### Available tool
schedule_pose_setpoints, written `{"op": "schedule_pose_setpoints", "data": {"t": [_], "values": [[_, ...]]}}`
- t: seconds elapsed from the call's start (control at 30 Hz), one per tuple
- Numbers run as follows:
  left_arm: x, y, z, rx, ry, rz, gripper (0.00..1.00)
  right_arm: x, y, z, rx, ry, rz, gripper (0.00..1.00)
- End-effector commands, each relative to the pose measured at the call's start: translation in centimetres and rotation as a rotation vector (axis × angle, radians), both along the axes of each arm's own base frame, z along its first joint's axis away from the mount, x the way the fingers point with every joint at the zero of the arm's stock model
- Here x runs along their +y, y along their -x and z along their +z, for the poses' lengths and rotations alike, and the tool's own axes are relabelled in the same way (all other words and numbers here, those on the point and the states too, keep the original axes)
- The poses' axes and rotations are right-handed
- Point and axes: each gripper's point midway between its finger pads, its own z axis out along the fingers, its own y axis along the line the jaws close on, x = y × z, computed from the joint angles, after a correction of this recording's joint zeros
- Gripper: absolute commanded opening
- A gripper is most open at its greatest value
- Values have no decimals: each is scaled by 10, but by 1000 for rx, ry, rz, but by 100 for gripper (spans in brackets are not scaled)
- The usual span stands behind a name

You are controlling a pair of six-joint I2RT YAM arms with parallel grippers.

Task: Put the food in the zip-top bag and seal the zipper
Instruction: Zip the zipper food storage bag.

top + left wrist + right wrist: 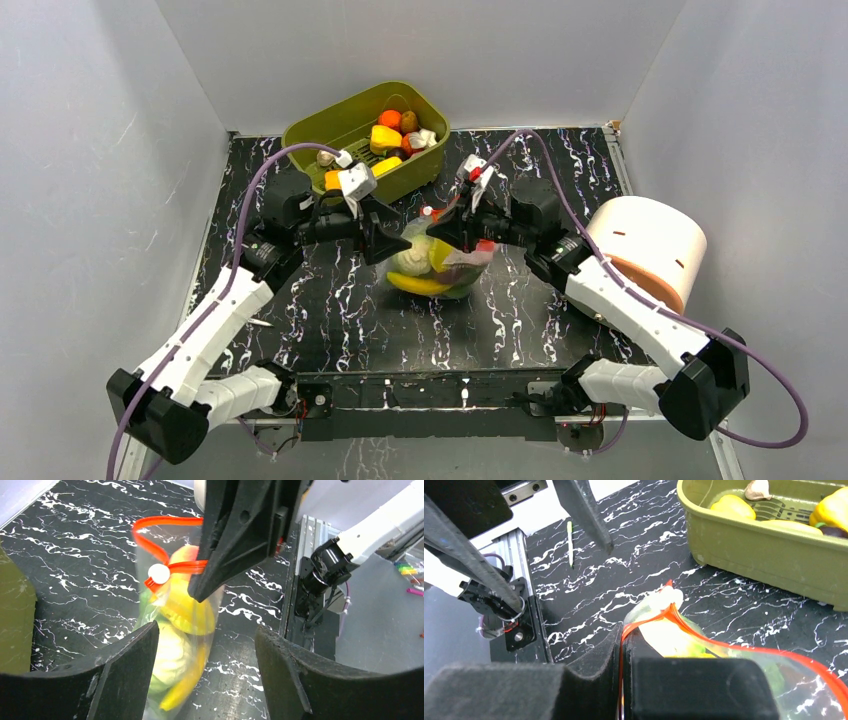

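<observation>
The zip-top bag (440,262) is held upright over mid-table with food inside: a pale green cabbage (410,256), a yellow banana (420,285) and a yellow piece (187,615). Its red-orange zipper (704,635) runs up between the fingers of my right gripper (620,630), which is shut on the strip at the bag's mouth. The zipper's white slider (159,573) sits just left of that grip. My left gripper (207,628) is open at the bag's left side, with the bag's bulge (180,650) against its left finger and nothing pinched.
An olive-green tub (310,135) at the back holds more toy food (390,135). A white and orange cylinder (650,250) stands at the right, beside my right arm. The tub's wall (764,555) is close behind the bag.
</observation>
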Motion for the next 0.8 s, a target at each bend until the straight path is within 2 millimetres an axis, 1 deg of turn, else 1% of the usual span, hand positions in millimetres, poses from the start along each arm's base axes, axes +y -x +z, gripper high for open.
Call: {"op": "schedule_pose_setpoints", "data": {"t": [0.0, 0.1, 0.17, 0.27, 0.37, 0.5, 0.57, 0.67, 0.77], "values": [[-3, -21, -7, 0, 26, 87, 68, -3, 0, 47, -66, -174, -62, 0], [-5, -33, -14, -28, 22, 102, 65, -4, 5, 42, -80, -173, -40, 0], [-8, -38, -16, -53, 31, 95, 64, -2, 9, 39, -82, -168, -11, 0], [-16, -37, -17, -63, 50, 39, 57, 0, 14, 34, -76, -160, 24, 0], [-26, -29, -23, -20, 59, -55, 50, 2, 23, 30, -81, -148, 77, 0], [-35, -8, -33, 69, 78, -211, 46, -1, 39, 25, -114, -125, 146, 0], [-38, -1, -37, 116, 94, -255, 44, -2, 42, 23, -119, -121, 156, 0], [-41, 1, -40, 156, 129, -272, 38, -3, 45, 20, -114, -117, 167, 0], [-43, 2, -38, 169, 170, -281, 35, -2, 49, 19, -105, -116, 191, 0]]}}
